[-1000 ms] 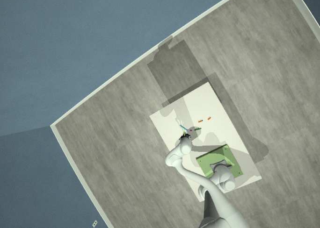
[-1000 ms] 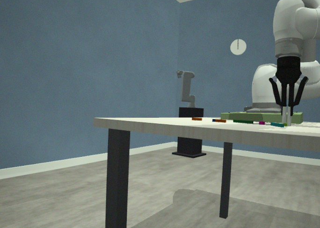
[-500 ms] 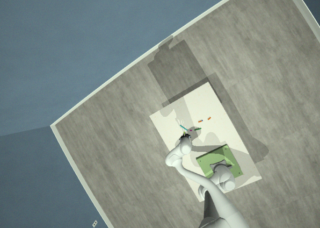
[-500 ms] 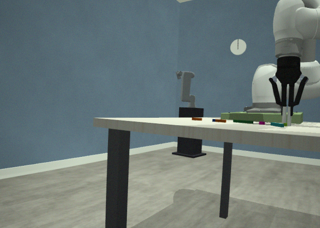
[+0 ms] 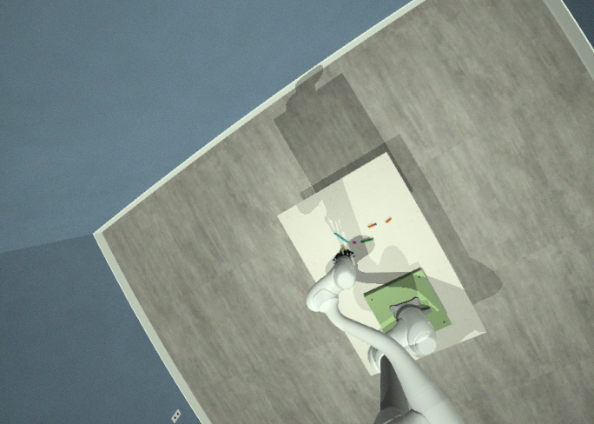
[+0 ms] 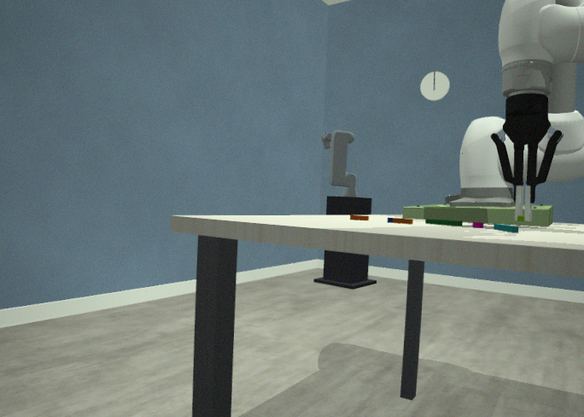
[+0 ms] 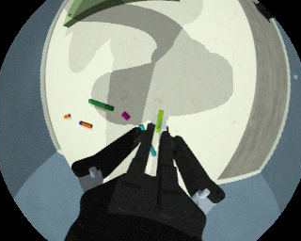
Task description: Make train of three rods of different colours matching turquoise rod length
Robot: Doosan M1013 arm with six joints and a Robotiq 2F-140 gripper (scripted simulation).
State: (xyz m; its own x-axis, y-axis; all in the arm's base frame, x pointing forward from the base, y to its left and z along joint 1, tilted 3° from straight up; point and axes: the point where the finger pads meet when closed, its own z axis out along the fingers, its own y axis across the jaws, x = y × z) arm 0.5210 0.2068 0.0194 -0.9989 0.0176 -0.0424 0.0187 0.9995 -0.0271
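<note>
My gripper (image 5: 342, 251) (image 6: 523, 214) (image 7: 159, 120) is shut on the lime rod (image 5: 342, 247) (image 6: 520, 218) (image 7: 160, 118) and holds it slightly above the table, close beside the turquoise rod (image 5: 340, 237) (image 6: 505, 227) (image 7: 152, 151). The fingers partly hide the turquoise rod in the wrist view. The magenta rod (image 5: 354, 242) (image 6: 477, 225) (image 7: 126, 116) lies between the turquoise and green rods. The green rod (image 5: 366, 240) (image 6: 443, 222) (image 7: 101, 104) lies apart from it. An orange rod (image 5: 371, 225) (image 6: 402, 220) (image 7: 87, 125) has the blue rod (image 6: 389, 220) (image 7: 81, 122) at its end. Another orange rod (image 5: 388, 220) (image 6: 359, 217) (image 7: 67, 116) lies farther off.
The green base plate (image 5: 384, 296) (image 6: 452, 214) under the arm's base stands on the table (image 5: 384, 179) (image 6: 283, 232). The table's edge runs beyond the orange rods. Shadows of the arm fall across the table top.
</note>
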